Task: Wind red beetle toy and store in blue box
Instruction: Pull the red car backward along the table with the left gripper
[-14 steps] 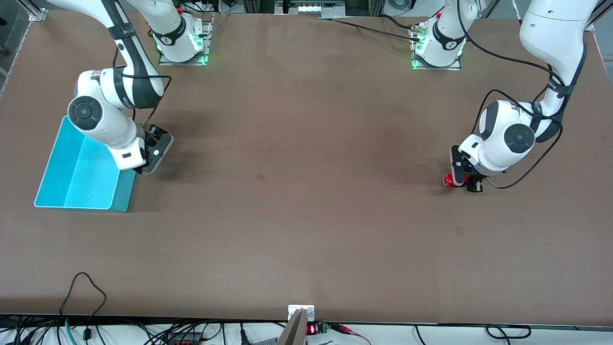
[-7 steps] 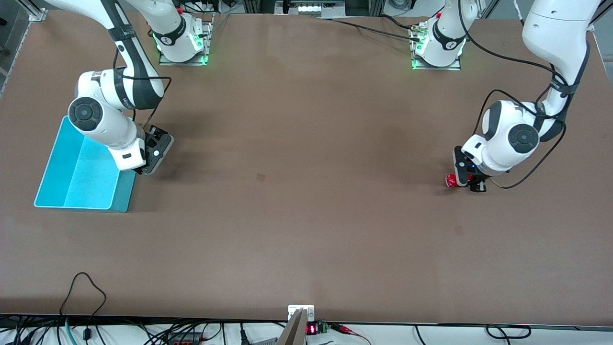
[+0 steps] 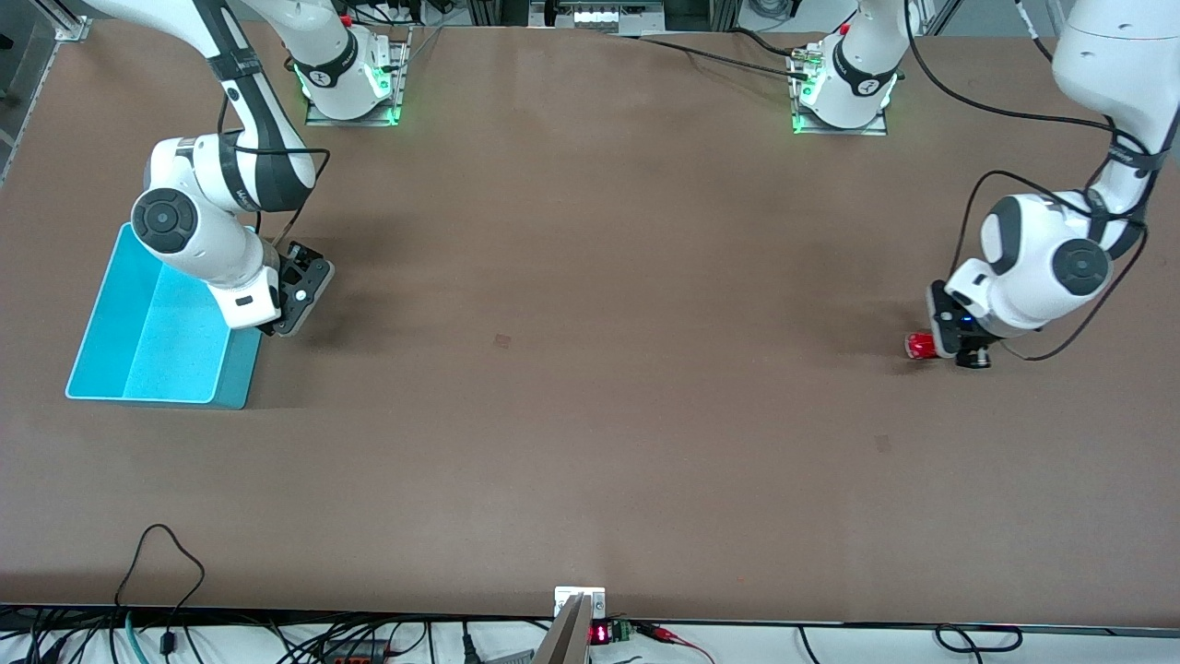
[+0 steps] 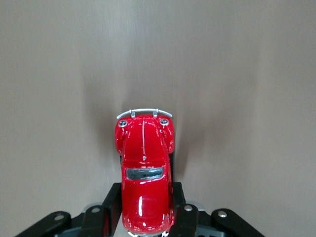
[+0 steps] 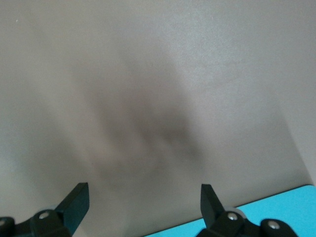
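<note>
The red beetle toy [image 3: 919, 346] is on the brown table at the left arm's end, held between the fingers of my left gripper [image 3: 942, 349]. In the left wrist view the toy [image 4: 144, 173] is glossy red with a silvery bumper, and the black fingers [image 4: 111, 205] press on both its sides. The blue box [image 3: 152, 332] stands open at the right arm's end. My right gripper [image 3: 297, 295] is open and empty, over the table beside the box wall nearest the table's middle. In the right wrist view its fingers [image 5: 74, 200] stand wide apart, with a strip of the box [image 5: 276, 202] showing.
The two arm bases [image 3: 350, 83] [image 3: 841, 88] stand along the table's edge farthest from the front camera. Cables and a small display [image 3: 599, 634] lie along the edge nearest to it. Bare brown table lies between the box and the toy.
My left gripper has dragged the red beetle toy along the table toward the left arm's end, away from the box. The right arm has not moved.
</note>
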### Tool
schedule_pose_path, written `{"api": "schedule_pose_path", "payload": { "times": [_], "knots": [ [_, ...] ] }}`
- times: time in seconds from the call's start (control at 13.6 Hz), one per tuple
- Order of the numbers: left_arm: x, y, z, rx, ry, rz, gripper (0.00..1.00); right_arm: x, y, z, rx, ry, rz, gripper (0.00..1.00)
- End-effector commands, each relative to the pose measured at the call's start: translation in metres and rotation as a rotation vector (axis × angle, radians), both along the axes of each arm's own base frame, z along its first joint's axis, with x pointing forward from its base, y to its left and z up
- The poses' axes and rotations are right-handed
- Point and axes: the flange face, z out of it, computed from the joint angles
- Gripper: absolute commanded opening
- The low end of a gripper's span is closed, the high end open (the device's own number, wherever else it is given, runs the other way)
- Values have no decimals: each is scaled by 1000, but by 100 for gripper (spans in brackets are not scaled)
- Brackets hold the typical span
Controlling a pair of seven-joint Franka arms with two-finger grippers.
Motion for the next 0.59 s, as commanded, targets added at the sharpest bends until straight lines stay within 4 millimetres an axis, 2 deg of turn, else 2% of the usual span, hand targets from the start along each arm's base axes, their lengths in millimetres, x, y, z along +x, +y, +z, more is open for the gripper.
{"api": "schedule_pose_path", "payload": {
  "times": [0.0, 0.07, 0.15, 0.22, 0.29, 0.51],
  "knots": [
    [-11, 32, -54, -29, 70, -40, 39, 2, -7, -2, -2, -4, 8, 100],
    [-8, 34, -51, -26, 62, -49, 41, 2, -7, -2, -2, -4, 8, 100],
    [-2, 34, -43, -21, 51, -59, 51, 2, -7, -2, -2, -4, 8, 100],
    [3, 28, -27, -15, 54, -74, 81, 2, -7, -1, -2, -6, 8, 100],
    [8, 14, -8, -16, 70, -98, 100, 2, -7, -2, -2, -4, 8, 100],
    [43, -32, 61, -16, 131, -164, 100, 2, -8, -4, -2, 1, 11, 100]
  ]
}}
